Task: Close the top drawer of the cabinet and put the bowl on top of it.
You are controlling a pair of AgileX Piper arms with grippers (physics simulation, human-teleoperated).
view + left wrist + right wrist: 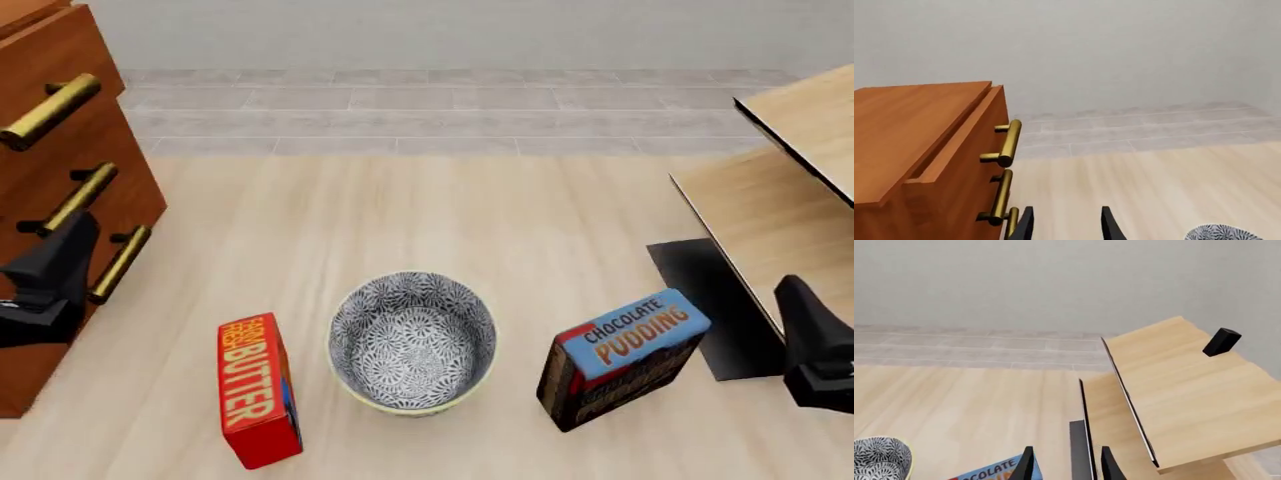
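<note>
The reddish-brown cabinet [127,190] stands at the left edge of the front view. Its top drawer [954,155] is pulled out a little, leaving a gap behind the front, and its brass handle [1009,142] faces the table. The patterned bowl [411,340] sits upright on the table near the front, between the two arms. My left gripper [47,280] hangs just in front of the lower drawer handles, fingers [1026,225] apart and holding nothing. My right gripper [814,345] is at the right, beside the pale furniture, also open and holding nothing.
A red butter box [256,390] stands just left of the bowl. A chocolate pudding box [625,355] stands to the bowl's right. Pale light-wood furniture [1181,390] with a black edge fills the right side, close to my right gripper.
</note>
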